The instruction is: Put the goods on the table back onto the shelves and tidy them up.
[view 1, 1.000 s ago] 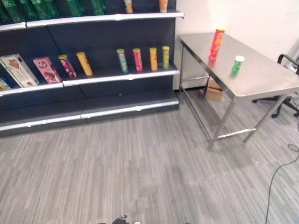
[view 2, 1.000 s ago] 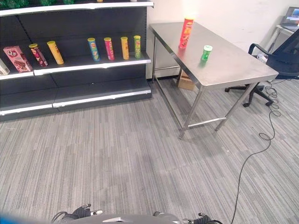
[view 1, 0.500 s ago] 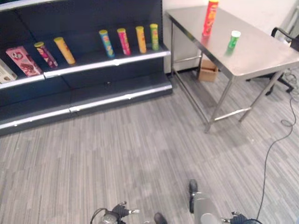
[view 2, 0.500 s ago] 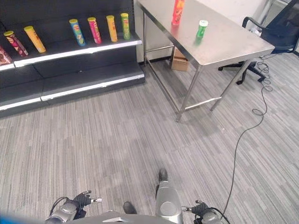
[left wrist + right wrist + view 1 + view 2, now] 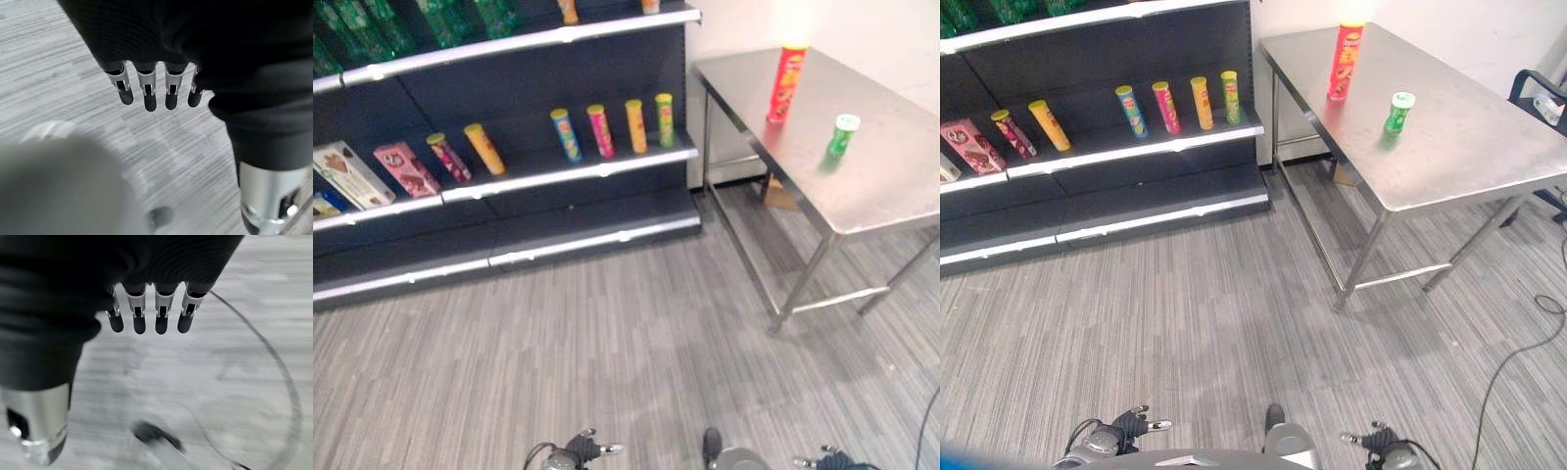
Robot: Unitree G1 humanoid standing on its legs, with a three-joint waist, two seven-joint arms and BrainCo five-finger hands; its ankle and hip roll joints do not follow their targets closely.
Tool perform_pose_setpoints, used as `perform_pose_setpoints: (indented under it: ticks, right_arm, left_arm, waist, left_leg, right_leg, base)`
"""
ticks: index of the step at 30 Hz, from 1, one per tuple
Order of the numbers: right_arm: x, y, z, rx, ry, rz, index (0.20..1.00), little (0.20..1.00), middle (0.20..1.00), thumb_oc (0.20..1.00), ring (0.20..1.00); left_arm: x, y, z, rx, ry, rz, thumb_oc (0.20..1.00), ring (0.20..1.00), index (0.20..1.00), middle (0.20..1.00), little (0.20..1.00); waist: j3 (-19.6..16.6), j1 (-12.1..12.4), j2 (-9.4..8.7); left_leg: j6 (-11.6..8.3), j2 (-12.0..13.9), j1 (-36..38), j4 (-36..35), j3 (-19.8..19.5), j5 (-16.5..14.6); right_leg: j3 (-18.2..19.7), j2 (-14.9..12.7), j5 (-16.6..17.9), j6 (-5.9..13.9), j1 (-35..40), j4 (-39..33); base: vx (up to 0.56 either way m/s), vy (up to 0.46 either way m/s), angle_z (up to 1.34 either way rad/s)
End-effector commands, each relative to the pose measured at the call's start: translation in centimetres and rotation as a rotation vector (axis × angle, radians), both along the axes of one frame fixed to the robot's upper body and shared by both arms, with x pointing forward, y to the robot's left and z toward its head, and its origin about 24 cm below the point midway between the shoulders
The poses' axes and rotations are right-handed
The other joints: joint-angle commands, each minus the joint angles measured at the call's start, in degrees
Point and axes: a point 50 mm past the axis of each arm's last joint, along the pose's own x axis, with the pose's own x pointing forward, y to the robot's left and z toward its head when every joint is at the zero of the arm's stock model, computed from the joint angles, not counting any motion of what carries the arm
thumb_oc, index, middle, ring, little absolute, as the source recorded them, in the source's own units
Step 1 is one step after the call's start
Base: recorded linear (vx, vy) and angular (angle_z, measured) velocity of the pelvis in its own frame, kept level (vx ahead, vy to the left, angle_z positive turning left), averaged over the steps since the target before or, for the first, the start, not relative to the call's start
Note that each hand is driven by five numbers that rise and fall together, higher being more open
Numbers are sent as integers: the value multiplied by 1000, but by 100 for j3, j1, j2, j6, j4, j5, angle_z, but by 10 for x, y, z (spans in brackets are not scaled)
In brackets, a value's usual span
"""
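From the left eye, a tall red can [image 5: 785, 84] and a short green can [image 5: 842, 136] stand upright on the desk [image 5: 891, 186]; both look light, stiff, slick-sided and best gripped mid-body. In the wrist views, the left robot hand [image 5: 146, 90] and right robot hand [image 5: 146, 313] hang straight-fingered, empty.

Both head views look down and forward from standing height, from well back, and share the dark shelves [image 5: 558, 166], the steel tabletop [image 5: 1449, 147] and the grey striped floor [image 5: 1234, 323]. Each wrist view looks from very close along its own robot hand, left [image 5: 146, 90] and right [image 5: 146, 318], down at that floor.
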Motion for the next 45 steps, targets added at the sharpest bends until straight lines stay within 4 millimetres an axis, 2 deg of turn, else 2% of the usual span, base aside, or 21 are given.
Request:
perform_pose_setpoints:
  ticks: [1, 2, 3, 4, 5, 6, 7, 9, 14, 18, 21, 22, 23, 24, 25, 28, 32, 35, 39, 42, 45]
  right_arm:
    - [-4, -7, 1, -23, 14, -17, 1000, 1000, 1000, 1000, 1000]
    - [-2, -5, 1, -21, 13, -9, 1000, 1000, 1000, 1000, 1000]
    - [1, -2, 0, -16, 11, 13, 1000, 1000, 1000, 1000, 1000]
    - [1, -2, 0, -17, 11, 13, 1000, 1000, 1000, 1000, 1000]
    - [2, 0, 0, -17, 12, 31, 1000, 1000, 1000, 1000, 1000]
    - [5, 1, 0, -17, 8, 51, 1000, 1000, 1000, 1000, 1000]
    - [12, 4, 1, -27, -1, 91, 1000, 1000, 1000, 1000, 1000]
    - [16, 5, 2, -35, -3, 113, 1000, 1000, 1000, 1000, 1000]
    - [15, 13, -1, -20, 26, 165, 1000, 1000, 1000, 1000, 1000]
    - [13, 16, -3, 5, 29, 150, 1000, 1000, 1000, 1000, 1000]
    - [22, 15, 0, 13, -10, 130, 1000, 1000, 1000, 1000, 1000]
    - [22, 15, 0, 13, -10, 130, 1000, 1000, 1000, 1000, 1000]
    - [26, 15, 2, 15, -26, 119, 1000, 1000, 1000, 1000, 1000]
    - [27, 17, 2, 18, -33, 115, 1000, 1000, 1000, 1000, 1000]
    - [28, 18, 2, 21, -41, 114, 1000, 1000, 1000, 1000, 1000]
    - [31, 19, 2, 10, -42, 127, 1000, 1000, 1000, 1000, 1000]
    - [30, 16, 3, -4, -34, 120, 1000, 1000, 1000, 1000, 1000]
    - [18, 12, 0, -14, 7, 112, 1000, 1000, 1000, 1000, 1000]
    - [1, 5, -3, -22, 53, 77, 1000, 1000, 1000, 1000, 1000]
    - [-1, 2, -2, -24, 48, 59, 1000, 1000, 1000, 1000, 1000]
    - [0, -1, -1, -31, 36, 50, 1000, 1000, 1000, 1000, 1000]
  left_arm:
    - [35, 16, 16, 42, -119, -2, 1000, 1000, 1000, 1000, 1000]
    - [34, 15, 15, 37, -117, 1, 1000, 1000, 1000, 1000, 1000]
    - [28, 13, 12, 38, -97, -4, 1000, 1000, 1000, 1000, 1000]
    - [27, 13, 12, 38, -97, -4, 1000, 1000, 1000, 1000, 1000]
    - [24, 13, 11, 36, -88, 2, 1000, 1000, 1000, 1000, 1000]
    - [22, 13, 10, 30, -86, 11, 1000, 1000, 1000, 1000, 1000]
    - [21, 11, 9, 22, -89, 35, 1000, 1000, 1000, 1000, 1000]
    - [17, 11, 8, 28, -74, 46, 1000, 1000, 1000, 1000, 1000]
    - [2, 18, 4, 34, -30, 79, 1000, 1000, 1000, 1000, 1000]
    - [2, 27, 6, 74, -26, 42, 1000, 1000, 1000, 1000, 1000]
    - [17, 26, 11, 61, -79, 45, 1000, 1000, 1000, 1000, 1000]
    - [17, 26, 11, 61, -79, 45, 1000, 1000, 1000, 1000, 1000]
    - [20, 28, 12, 76, -85, 30, 1000, 1000, 1000, 1000, 1000]
    - [21, 29, 13, 80, -89, 25, 1000, 1000, 1000, 1000, 1000]
    - [25, 28, 14, 79, -98, 20, 1000, 1000, 1000, 1000, 1000]
    - [36, 25, 18, 81, -132, 2, 1000, 1000, 1000, 1000, 1000]
    - [53, 21, 24, 80, -180, -34, 1000, 1000, 1000, 1000, 1000]
    - [56, 17, 25, 74, -189, -59, 1000, 1000, 1000, 1000, 1000]
    - [54, 12, 23, 59, -181, -60, 1000, 1000, 1000, 1000, 1000]
    - [50, 11, 21, 56, -168, -55, 1000, 1000, 1000, 1000, 1000]
    - [47, 11, 19, 54, -153, -42, 1000, 1000, 1000, 1000, 1000]
  waist:
    - [401, -60, -231]
    - [426, -11, -206]
    - [422, 49, -166]
    - [423, 52, -171]
    - [430, 84, -150]
    - [445, 158, -108]
    - [497, 305, 21]
    - [515, 399, 4]
    - [292, 587, 136]
    - [51, 625, 92]
    - [179, 539, 64]
    - [179, 545, 58]
    - [295, 428, 52]
    - [313, 397, 73]
    - [323, 348, 103]
    - [369, 187, 188]
    - [459, -98, 119]
    - [433, -124, 64]
    - [308, -152, 59]
    - [275, -155, 67]
    - [305, -136, -6]
  left_leg:
    - [439, -357, 350, -947, 762, -3]
    - [524, -253, 223, -1136, 820, -125]
    - [671, -121, 136, -2001, 918, -265]
    - [674, -129, 147, -2014, 924, -262]
    - [715, -145, 35, -2678, 918, -251]
    - [712, -144, -61, -3392, 806, -55]
    - [601, -50, -204, -4635, 325, 558]
    - [521, 130, -460, -5186, 130, 691]
    - [421, 165, -349, -5185, 300, 964]
    - [714, -292, -15, -5128, 610, 664]
    - [1055, -645, 318, -5072, 870, 316]
    - [1057, -650, 319, -5072, 877, 315]
    - [1202, -913, 687, -5138, 997, 43]
    - [1233, -978, 788, -5160, 1053, -47]
    - [1221, -1003, 845, -5178, 1087, -120]
    - [1109, -964, 934, -5186, 1131, -264]
    - [986, -1002, 1141, -5186, 1198, -529]
    - [978, -1080, 1265, -5186, 1290, -660]
    - [931, -1054, 1378, -5117, 1248, -728]
    - [846, -928, 1321, -4784, 1320, -831]
    - [626, -629, 1086, -3936, 1377, -950]
  right_leg:
    - [226, -126, -280, 545, -205, 56]
    - [256, -96, -346, 550, -112, 37]
    - [282, -127, -450, 620, -13, 36]
    - [286, -133, -452, 623, -11, 37]
    - [301, -152, -524, 670, 39, 44]
    - [327, -137, -585, 708, 107, 54]
    - [424, -68, -743, 746, 243, 100]
    - [552, -121, -904, 771, 418, 157]
    - [925, -74, -1193, 843, 817, 148]
    - [1011, -469, -1323, 1136, 633, 1237]
    - [977, -846, -509, 1353, -100, 2731]
    - [986, -852, -515, 1355, -109, 2743]
    - [810, -1225, -44, 1422, -581, 3639]
    - [655, -1383, -9, 1404, -741, 3801]
    - [480, -1445, -150, 1348, -853, 3678]
    - [113, -1239, -655, 1246, -1106, 2600]
    - [179, -815, -105, 1460, -1471, 708]
    - [-174, -857, 151, 1513, -1345, 297]
    - [-207, -784, 233, 1452, -1115, 158]
    - [-271, -739, 170, 1395, -998, 170]
    - [-327, -682, -22, 1237, -732, 151]
  base:
    - [245, -92, -22]
    - [267, 16, -15]
    - [270, 16, -16]
    - [285, 62, -19]
    - [204, 87, -12]
    - [467, 184, -10]
    - [504, 167, -25]
    - [491, 82, -38]
    - [470, 67, -68]
    - [444, 179, -69]
    - [217, 178, -46]
    - [222, 247, -29]
    - [244, 249, -6]
    - [325, 285, 19]
    - [252, 125, 1]
    - [209, -14, -52]
    - [210, -75, -13]
    - [139, -46, 3]
    - [210, -152, 20]
    - [114, -145, 18]
    - [111, -246, 11]
